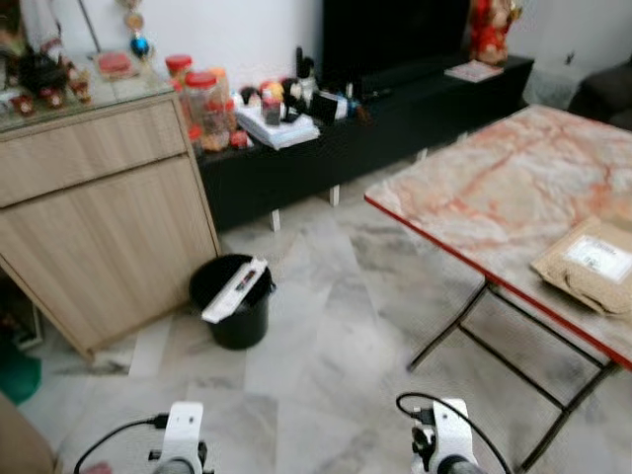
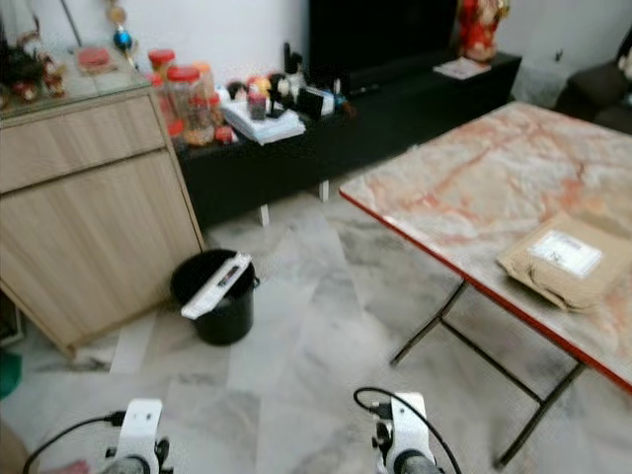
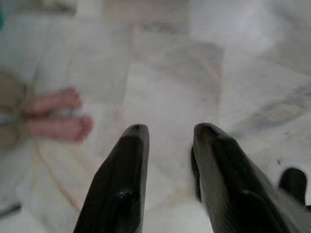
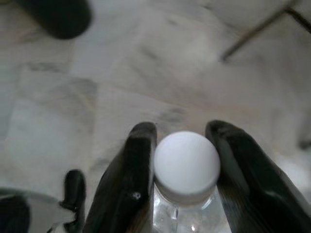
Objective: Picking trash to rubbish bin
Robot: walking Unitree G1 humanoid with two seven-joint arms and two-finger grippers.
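A clear plastic bottle with a white round cap (image 4: 186, 167) sits clamped between the two black fingers (image 4: 127, 189) of the right end effector (image 4: 184, 133), cap toward the camera, held low over the pale grey marble-tile floor (image 1: 326, 365). The left end effector (image 3: 167, 133) hangs w/ its fingers (image 3: 121, 184) parted and nothing between them, above the same tiles; a person's bare toes (image 3: 58, 116) show blurred near it on the floor. In the head views only the white wrist housings w/ black cables show at the lower edge. Ahead and to the left, a round black plastic rubbish bin (image 1: 235, 301) stands on the floor just beside the corner of a light wood-veneer cabinet (image 1: 99, 217); a flat white-and-black packet (image 1: 235, 289) lies slanted across the bin's rim. To the right, a folding bench w/ a pink-veined marble-look top, red edge and black metal legs (image 1: 494, 188) carries a brown cardboard parcel w/ a white label (image 1: 592, 265) near its front edge. Along the back wall runs a low black TV console (image 1: 395, 118) crowded w/ red-lidded plastic jars (image 1: 202, 104), a white stack of papers (image 1: 276, 128) and small items, w/ a red figurine (image 1: 489, 30) toward its right end.
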